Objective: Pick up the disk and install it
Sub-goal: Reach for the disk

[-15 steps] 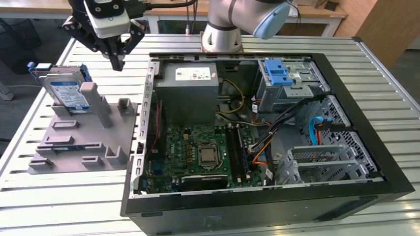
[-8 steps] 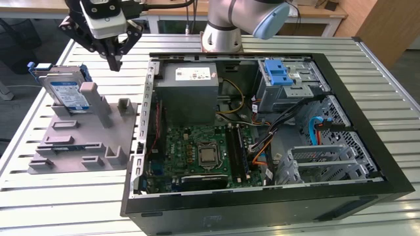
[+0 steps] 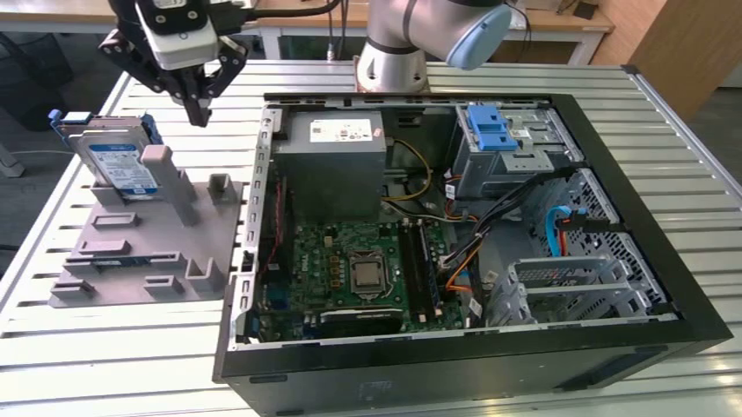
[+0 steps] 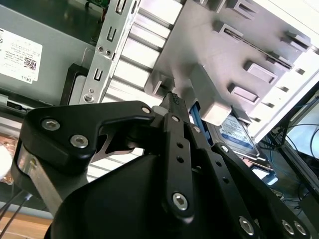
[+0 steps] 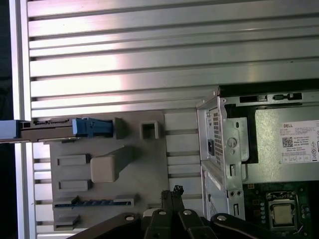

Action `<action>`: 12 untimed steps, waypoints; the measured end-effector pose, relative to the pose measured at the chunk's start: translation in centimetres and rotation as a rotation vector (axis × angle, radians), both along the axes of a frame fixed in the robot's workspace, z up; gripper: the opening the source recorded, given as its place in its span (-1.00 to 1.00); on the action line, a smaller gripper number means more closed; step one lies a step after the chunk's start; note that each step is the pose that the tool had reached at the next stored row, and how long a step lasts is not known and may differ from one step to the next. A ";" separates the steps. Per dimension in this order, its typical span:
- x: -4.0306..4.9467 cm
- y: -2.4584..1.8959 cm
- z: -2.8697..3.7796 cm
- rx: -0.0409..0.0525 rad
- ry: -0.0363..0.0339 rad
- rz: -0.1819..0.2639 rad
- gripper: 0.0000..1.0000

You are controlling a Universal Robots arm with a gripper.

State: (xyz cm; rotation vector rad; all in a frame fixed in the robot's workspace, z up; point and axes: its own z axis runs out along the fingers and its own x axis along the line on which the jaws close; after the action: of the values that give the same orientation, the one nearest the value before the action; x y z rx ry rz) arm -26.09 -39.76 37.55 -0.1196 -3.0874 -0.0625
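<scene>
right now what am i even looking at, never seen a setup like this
It is one robot arm with a pincer at its end for grasping. The exterior view comes from a camera off the arm that takes in the whole scene. Both wrist views come from cameras riding on the arm, so they look past the pincer. On the slatted table lie an open computer case and, on the exterior view's left, a grey stand. The disk stands on edge in that stand. The pincer is shut, holds nothing, and hangs above the stand, close to the disk but apart from it.
</scene>
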 end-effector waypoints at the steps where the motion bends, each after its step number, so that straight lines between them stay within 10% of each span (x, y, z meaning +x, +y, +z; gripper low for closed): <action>1: -0.06 0.00 -0.01 0.0000 0.0005 0.000 -0.79; 12: -0.62 0.01 -0.13 0.0001 0.0066 0.000 -0.79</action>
State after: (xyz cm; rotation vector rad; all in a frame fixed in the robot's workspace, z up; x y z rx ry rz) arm -26.71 -39.75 37.42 -0.1195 -3.0808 -0.0620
